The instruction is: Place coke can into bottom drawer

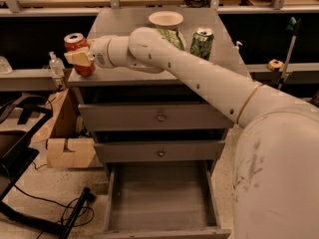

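The white robot arm stretches across the grey cabinet worktop to its front left corner. Below the front edge, the deep grey metal bottom drawer stands pulled out and bare. The small red coke can with a silver top stands upright at that corner, and the hand looks pinched around its middle, a pale finger across its front. To do this step well, lift the can straight up first, carry it out past the front edge, well apart from the green patterned can near the back right, and lower it upright over the drawer's middle.
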Robot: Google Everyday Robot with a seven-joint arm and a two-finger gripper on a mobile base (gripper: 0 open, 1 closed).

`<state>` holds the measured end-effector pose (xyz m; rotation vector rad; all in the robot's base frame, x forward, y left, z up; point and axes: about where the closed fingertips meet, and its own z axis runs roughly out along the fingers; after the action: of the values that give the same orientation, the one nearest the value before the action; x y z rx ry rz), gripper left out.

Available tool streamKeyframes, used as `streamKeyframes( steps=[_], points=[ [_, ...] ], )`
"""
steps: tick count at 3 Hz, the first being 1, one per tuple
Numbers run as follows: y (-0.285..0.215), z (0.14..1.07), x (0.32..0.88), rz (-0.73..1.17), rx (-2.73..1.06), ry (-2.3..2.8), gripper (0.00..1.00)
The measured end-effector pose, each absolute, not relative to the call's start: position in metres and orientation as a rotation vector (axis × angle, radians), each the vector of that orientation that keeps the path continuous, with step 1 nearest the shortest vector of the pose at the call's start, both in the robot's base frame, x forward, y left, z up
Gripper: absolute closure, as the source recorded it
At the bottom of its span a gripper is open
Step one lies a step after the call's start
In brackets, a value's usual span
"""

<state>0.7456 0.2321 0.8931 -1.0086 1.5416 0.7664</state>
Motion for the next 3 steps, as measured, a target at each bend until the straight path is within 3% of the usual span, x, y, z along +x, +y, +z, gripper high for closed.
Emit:
streamKeyframes(
  steps=[1,3],
  points=[
    [0.234,0.893,0.745,0.770,-1.011,1.541,1.00],
    [0.194,0.940,0.678,0.710,-1.039,1.527,1.00]
  ],
)
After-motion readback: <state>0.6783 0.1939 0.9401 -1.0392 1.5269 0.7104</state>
